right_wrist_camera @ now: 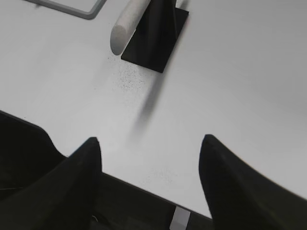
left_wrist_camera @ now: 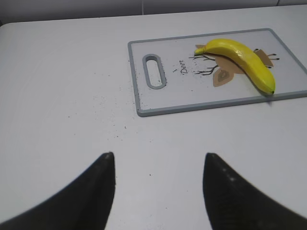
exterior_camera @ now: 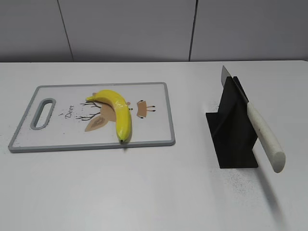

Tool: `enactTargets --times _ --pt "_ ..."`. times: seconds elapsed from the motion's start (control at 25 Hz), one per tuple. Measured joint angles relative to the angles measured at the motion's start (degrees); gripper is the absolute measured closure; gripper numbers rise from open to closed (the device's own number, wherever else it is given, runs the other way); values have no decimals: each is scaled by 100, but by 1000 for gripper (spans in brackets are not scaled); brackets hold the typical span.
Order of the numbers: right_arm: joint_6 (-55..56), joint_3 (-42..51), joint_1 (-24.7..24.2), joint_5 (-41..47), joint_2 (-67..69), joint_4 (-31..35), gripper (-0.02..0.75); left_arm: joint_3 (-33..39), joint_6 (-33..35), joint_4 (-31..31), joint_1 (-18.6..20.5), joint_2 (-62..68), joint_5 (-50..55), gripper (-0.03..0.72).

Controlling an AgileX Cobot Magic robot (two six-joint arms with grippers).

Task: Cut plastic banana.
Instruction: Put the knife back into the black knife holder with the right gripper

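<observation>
The plastic banana (exterior_camera: 117,109), glossy yellow with a dark tip, lies whole on a white cutting board (exterior_camera: 57,132) with a grey rim; both also show in the left wrist view, banana (left_wrist_camera: 240,57) and board (left_wrist_camera: 192,91). A knife with a cream handle (exterior_camera: 265,136) rests blade-up in a black stand (exterior_camera: 231,127); its handle (right_wrist_camera: 125,26) and the stand (right_wrist_camera: 156,40) show in the right wrist view. My left gripper (left_wrist_camera: 158,160) is open and empty, over bare table short of the board. My right gripper (right_wrist_camera: 148,143) is open and empty, over the table's front edge, short of the knife.
The board has a handle slot (exterior_camera: 44,113) at its left end. The white table (exterior_camera: 144,192) carries small dark specks. A grey panelled wall (exterior_camera: 144,29) stands behind. The table's front edge (right_wrist_camera: 144,189) lies under my right gripper.
</observation>
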Motion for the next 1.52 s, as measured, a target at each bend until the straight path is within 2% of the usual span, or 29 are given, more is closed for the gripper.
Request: enactTargets --times 0.24,0.44,0.84,0.96,1.24,1.52 --pt "0 13 0 12 -275 -2 231 0 0 0 0 0 -6 125" --pt "-7 244 0 -738 -280 -2 232 0 0 0 0 0 -6 125" --pt "-7 283 -34 -921 -286 -2 232 2 0 0 0 0 -6 131" --pt "-7 283 -258 -922 -286 -2 232 2 0 0 0 0 -6 154" --pt "-7 283 -1175 -922 -286 -2 232 2 0 0 0 0 -6 210" --pt "-7 283 -1295 -922 -286 -2 232 2 0 0 0 0 -6 216"
